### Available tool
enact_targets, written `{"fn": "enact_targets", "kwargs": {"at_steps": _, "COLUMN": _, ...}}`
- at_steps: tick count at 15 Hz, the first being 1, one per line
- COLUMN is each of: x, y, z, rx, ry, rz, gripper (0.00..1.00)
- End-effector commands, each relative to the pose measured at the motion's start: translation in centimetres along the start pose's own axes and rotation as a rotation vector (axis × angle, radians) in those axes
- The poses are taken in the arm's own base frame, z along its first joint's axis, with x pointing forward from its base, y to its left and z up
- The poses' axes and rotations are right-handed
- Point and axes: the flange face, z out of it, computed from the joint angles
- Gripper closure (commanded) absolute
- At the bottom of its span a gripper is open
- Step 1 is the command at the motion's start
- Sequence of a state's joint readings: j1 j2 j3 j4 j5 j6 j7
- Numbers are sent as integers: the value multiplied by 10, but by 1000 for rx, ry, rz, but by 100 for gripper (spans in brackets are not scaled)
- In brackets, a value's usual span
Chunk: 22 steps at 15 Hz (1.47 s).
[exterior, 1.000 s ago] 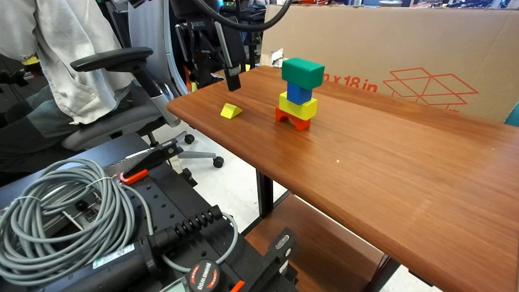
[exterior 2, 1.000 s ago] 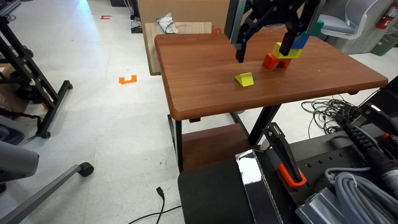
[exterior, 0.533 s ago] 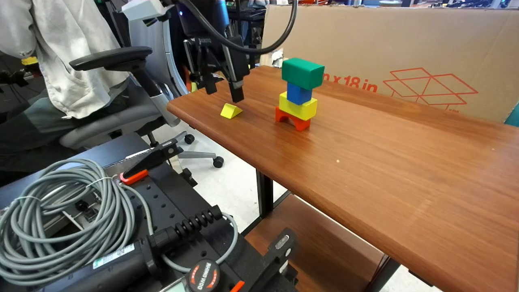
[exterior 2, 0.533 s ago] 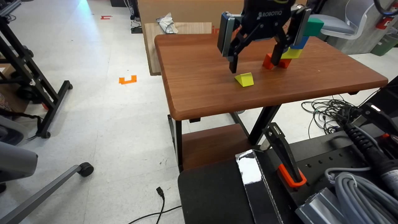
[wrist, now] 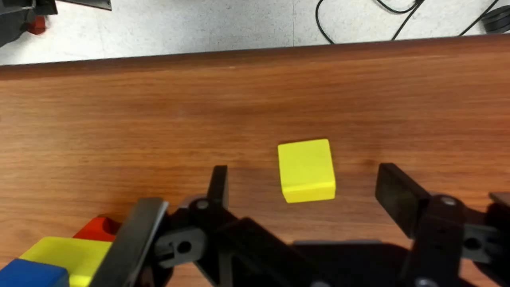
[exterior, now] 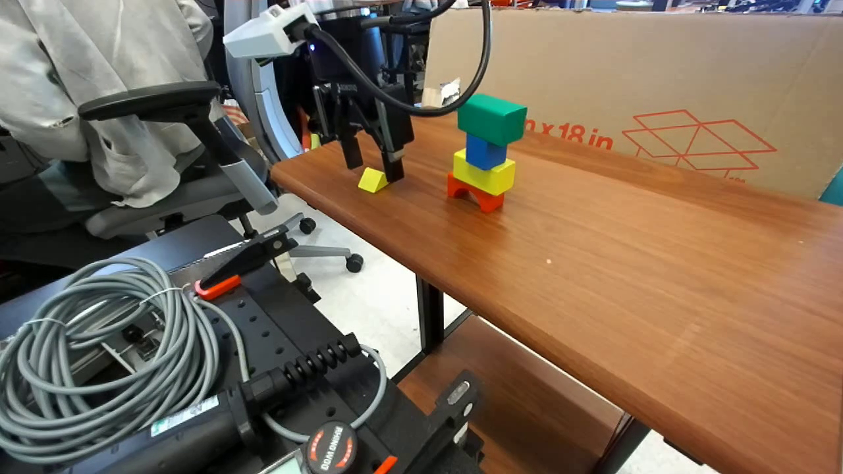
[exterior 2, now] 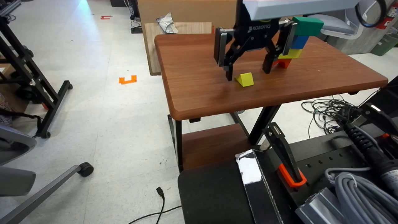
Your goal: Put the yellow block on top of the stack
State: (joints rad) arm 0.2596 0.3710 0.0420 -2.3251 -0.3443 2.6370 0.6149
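The small yellow wedge block [exterior: 373,180] lies loose on the wooden table in both exterior views [exterior 2: 245,80]. The stack stands beside it: a red arch [exterior: 475,194], a yellow brick [exterior: 484,173], a blue block [exterior: 485,152] and a green block [exterior: 492,119] on top. My gripper [exterior: 374,168] is open and empty, pointing down just above the wedge. In the wrist view the wedge [wrist: 306,169] shows between the spread fingers [wrist: 302,175], apart from both. The wrist view also shows the stack's red arch [wrist: 93,230] and blue block [wrist: 34,275] beyond the left finger; the green block is out of view there.
The table [exterior: 625,276] has its edge near the wedge. A large cardboard box [exterior: 632,92] stands behind the table. A cart with coiled grey cable [exterior: 191,349] and clamps stands in front. A person sits in a chair [exterior: 164,99] by the table's end.
My gripper has come down toward the table and over the yellow wedge, staying open. The stack and wedge have not moved. The person and chair have shifted a little.
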Motion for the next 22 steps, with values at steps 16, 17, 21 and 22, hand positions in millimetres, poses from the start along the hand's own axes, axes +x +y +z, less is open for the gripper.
{"fn": "enact_targets", "kwargs": {"at_steps": 16, "x": 23, "y": 48, "z": -124, "rx": 209, "ry": 59, "rz": 207, "gripper": 92}}
{"fn": "enact_targets", "kwargs": {"at_steps": 17, "x": 27, "y": 61, "z": -139, "rx": 226, "ry": 64, "rz": 226, "gripper": 92}}
{"fn": "enact_targets", "kwargs": {"at_steps": 21, "x": 36, "y": 104, "z": -176, "rx": 218, "ry": 73, "rz": 240, "gripper": 92}}
{"fn": "enact_targets", "kwargs": {"at_steps": 22, "x": 37, "y": 114, "z": -179, "rx": 211, "ry": 75, "rz": 241, "gripper": 92}}
